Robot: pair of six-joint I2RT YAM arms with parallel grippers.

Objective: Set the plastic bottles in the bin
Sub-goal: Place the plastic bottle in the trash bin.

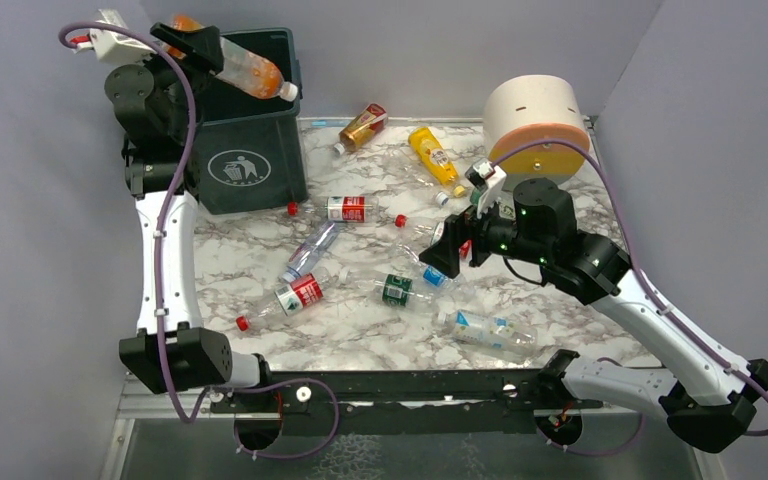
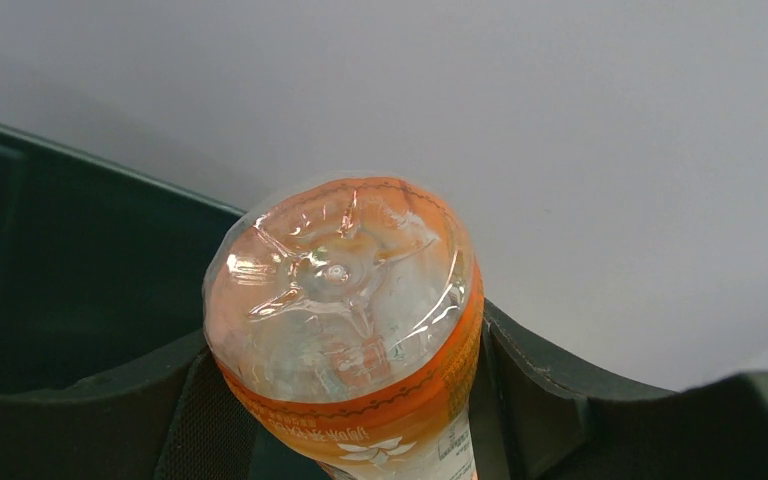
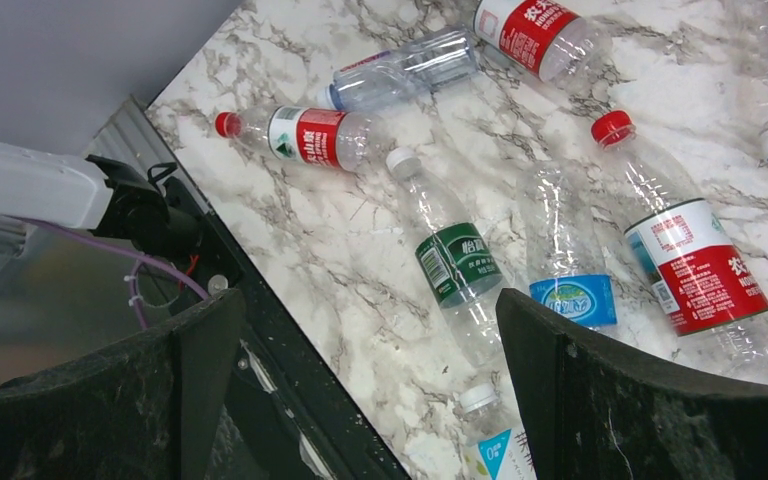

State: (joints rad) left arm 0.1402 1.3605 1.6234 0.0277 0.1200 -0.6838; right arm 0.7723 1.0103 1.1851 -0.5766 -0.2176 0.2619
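Observation:
My left gripper (image 1: 200, 45) is shut on an orange bottle (image 1: 245, 68) and holds it tilted, white cap down to the right, over the open top of the dark green bin (image 1: 250, 165). In the left wrist view the bottle's base (image 2: 340, 300) fills the gap between the fingers (image 2: 550, 390), with mostly grey wall behind and the bin at the left. My right gripper (image 1: 457, 250) hangs open and empty over the table. Below it lie a green-label bottle (image 3: 455, 265), a blue-label bottle (image 3: 572, 290) and a red-label bottle (image 3: 695, 270).
More bottles lie scattered on the marble table: an amber one (image 1: 365, 125), a yellow one (image 1: 435, 155), red-label ones (image 1: 345, 208) (image 1: 295, 293), a bluish one (image 1: 310, 250) and a white-blue one (image 1: 485, 328). A big cream cylinder (image 1: 538, 120) stands at the back right.

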